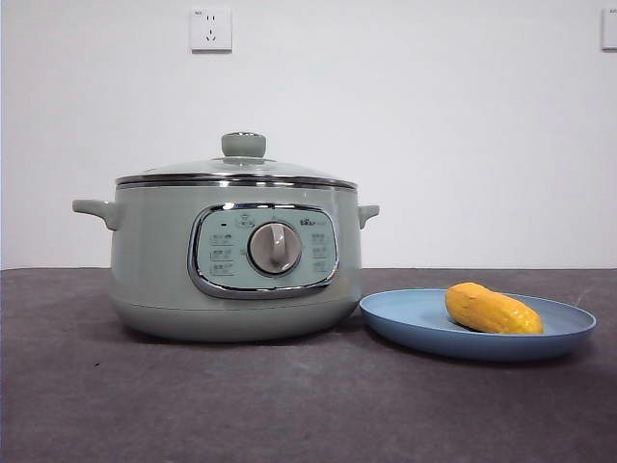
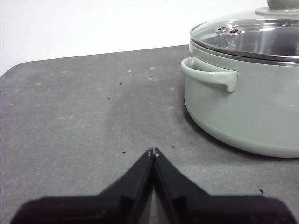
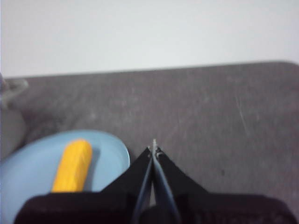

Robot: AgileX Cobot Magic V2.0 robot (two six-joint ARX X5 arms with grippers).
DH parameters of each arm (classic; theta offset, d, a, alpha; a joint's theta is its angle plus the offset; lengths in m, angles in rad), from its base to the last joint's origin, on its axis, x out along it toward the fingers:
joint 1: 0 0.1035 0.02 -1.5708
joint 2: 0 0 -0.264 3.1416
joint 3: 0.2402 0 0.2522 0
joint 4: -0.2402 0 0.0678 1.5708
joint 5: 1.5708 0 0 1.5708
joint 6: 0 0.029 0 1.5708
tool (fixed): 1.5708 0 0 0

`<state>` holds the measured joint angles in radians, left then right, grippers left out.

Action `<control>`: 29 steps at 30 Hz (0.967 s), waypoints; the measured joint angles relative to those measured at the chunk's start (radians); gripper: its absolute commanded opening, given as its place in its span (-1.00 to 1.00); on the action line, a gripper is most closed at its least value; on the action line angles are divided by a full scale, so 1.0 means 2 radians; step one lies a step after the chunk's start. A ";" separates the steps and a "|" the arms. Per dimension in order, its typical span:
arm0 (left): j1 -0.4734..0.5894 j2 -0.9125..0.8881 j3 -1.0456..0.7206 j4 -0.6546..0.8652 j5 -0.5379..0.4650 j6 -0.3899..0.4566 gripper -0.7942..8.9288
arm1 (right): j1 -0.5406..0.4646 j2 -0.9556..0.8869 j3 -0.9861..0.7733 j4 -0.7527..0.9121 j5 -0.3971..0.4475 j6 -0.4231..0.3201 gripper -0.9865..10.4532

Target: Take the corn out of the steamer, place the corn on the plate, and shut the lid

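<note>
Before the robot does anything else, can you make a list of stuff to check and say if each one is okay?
1. Corn out of the steamer and lying on the plate: ok.
2. Lid sitting on the steamer: ok.
3. Lid seated all the way round: cannot tell, the far rim is hidden.
4. Left gripper empty, jaws shut, beside the steamer: ok.
5. Right gripper empty, jaws shut, beside the plate: ok.

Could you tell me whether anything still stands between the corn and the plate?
Nothing visible does: the corn already lies on the plate, and the lid sits on the steamer. Both grippers are shut, holding nothing.
</note>
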<state>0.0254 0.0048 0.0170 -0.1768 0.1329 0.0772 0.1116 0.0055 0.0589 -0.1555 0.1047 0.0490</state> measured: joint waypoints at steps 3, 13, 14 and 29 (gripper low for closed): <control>0.000 0.000 0.000 0.000 0.000 0.000 -0.84 | 0.000 0.000 -0.021 -0.005 0.000 0.012 -0.83; 0.000 0.000 0.000 0.000 0.000 0.000 -0.84 | 0.000 -0.001 -0.021 -0.005 0.001 0.025 -0.83; 0.000 0.000 0.000 0.000 0.000 0.000 -0.84 | 0.000 -0.001 -0.021 -0.005 0.001 0.025 -0.83; 0.000 0.000 0.000 0.000 0.000 0.000 -0.84 | 0.000 -0.001 -0.021 -0.005 0.001 0.026 -0.83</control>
<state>0.0254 0.0048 0.0170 -0.1768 0.1329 0.0772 0.1116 0.0040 0.0166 -0.1646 0.1059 0.1009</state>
